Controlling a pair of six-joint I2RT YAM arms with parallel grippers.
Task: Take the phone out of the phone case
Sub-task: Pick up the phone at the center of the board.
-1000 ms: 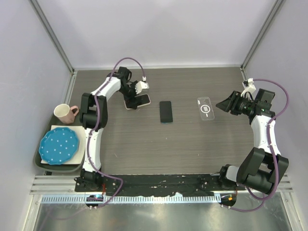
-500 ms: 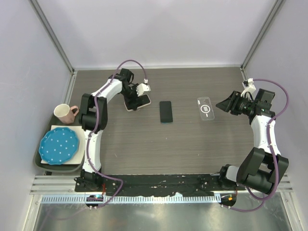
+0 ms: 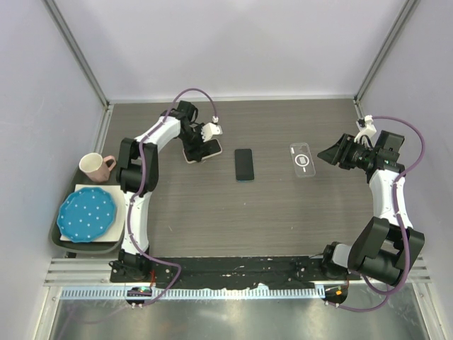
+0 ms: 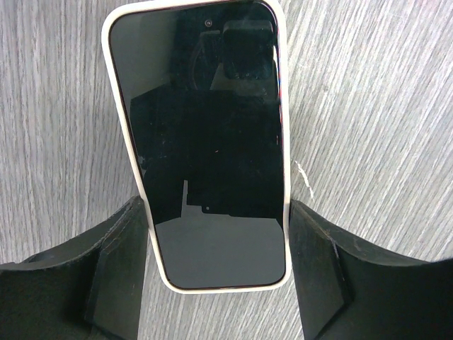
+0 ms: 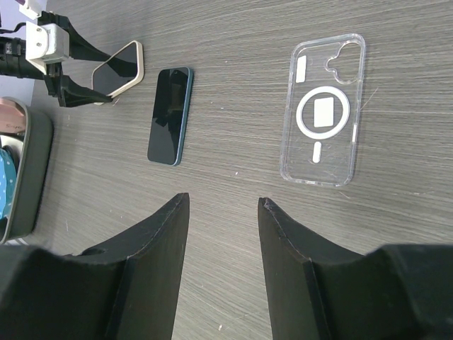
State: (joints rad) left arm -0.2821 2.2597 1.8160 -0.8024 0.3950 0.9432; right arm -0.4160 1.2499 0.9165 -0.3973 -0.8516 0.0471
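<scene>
While the right arm waits off to the side, the left gripper (image 4: 217,211) is the one thing changing. Its jaws stood noticeably wider a second ago. They have since drawn in around the lower end of the phone case (image 4: 122,106), and the wrist has shifted a touch toward the middle of the table (image 3: 212,205).

From its own camera, the two black fingers (image 4: 117,273) now meet the cream-coloured case on both long edges, with no gap I can make out. So the hand is partly closed and has hold of the case at its sides. How hard it is squeezing I cannot tell.

The phone (image 4: 209,142) is still fully seated in that case. It lies screen up and flat on the table left of centre, under the left wrist. Nothing has lifted or peeled yet.

The right gripper (image 5: 223,200) hangs about half open with nothing between its fingers, near the table's right edge. It looks down at a clear case (image 5: 324,110) that is empty. A bare dark phone (image 3: 244,164) lies between that and the left arm's work.

To my eye the task has reached the point of a first hold. The removal itself has not started, and it probably needs a case edge pried back or the second arm brought in.
</scene>
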